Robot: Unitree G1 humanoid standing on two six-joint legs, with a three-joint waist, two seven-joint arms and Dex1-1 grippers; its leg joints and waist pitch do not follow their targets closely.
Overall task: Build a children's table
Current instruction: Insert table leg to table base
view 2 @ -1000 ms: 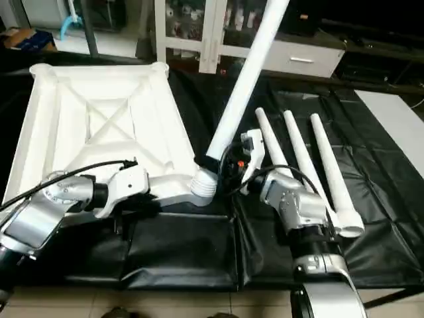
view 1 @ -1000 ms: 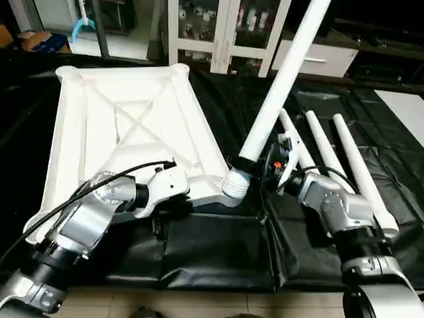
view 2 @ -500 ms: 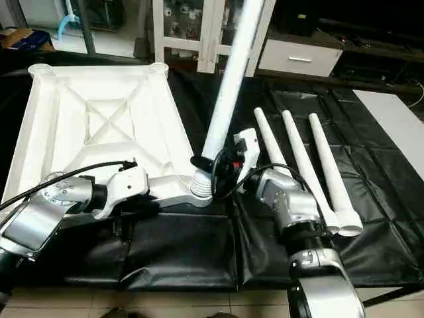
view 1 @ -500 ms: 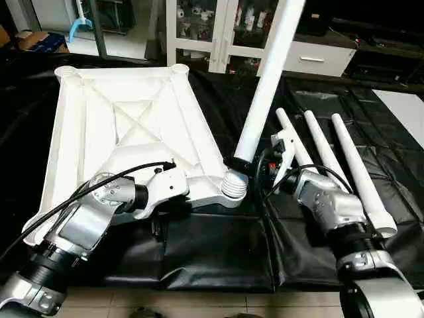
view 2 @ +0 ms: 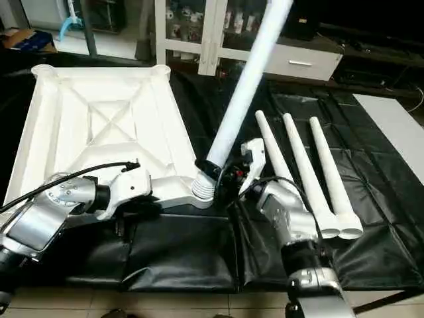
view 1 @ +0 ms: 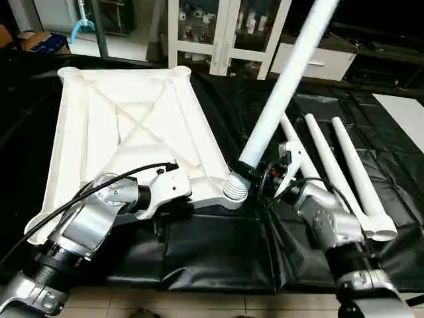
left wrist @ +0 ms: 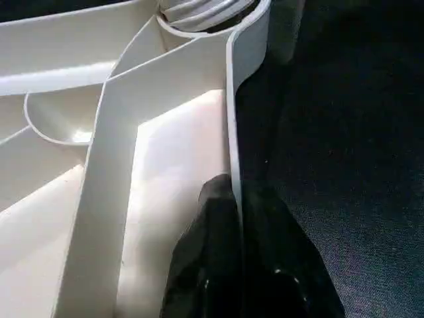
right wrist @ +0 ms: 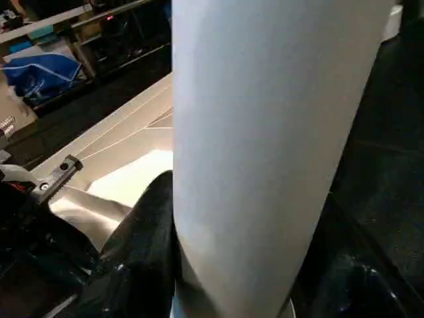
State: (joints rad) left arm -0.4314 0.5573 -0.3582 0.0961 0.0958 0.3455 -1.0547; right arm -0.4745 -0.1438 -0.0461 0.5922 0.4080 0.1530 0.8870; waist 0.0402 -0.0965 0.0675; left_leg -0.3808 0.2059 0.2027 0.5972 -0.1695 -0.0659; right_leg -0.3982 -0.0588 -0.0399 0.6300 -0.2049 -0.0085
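1. My left gripper [left wrist: 235, 265] is clamped on the near rim of the table top [view 1: 126, 126], one finger inside the wall, one outside. The top lies underside up on the black cloth [view 1: 218, 255], X-ribs showing, and everything below is placed from it.

2. At the top's near right corner sits the corner socket [view 1: 233, 187]; the threaded end of the raised leg [view 1: 285, 83] is seated in it, and the leg leans away from the top, up and to the right.

3. Just right of that socket, my right gripper [view 2: 222, 171] is closed around the raised leg low down, close above the threads.

4. Further right of the top, well apart from it, three spare legs [view 1: 338, 169] lie side by side on the cloth, wide ends nearest me.

5. Step in hand, as I judge it: screwing this first leg home. To do it well:
   - bring the leg square to the top before turning; with this lean the threads may cross;
   - keep my left grip firm so the top does not spin or slide;
   - turn in short strokes, regripping low;
   - stop if it binds, back off, realign.
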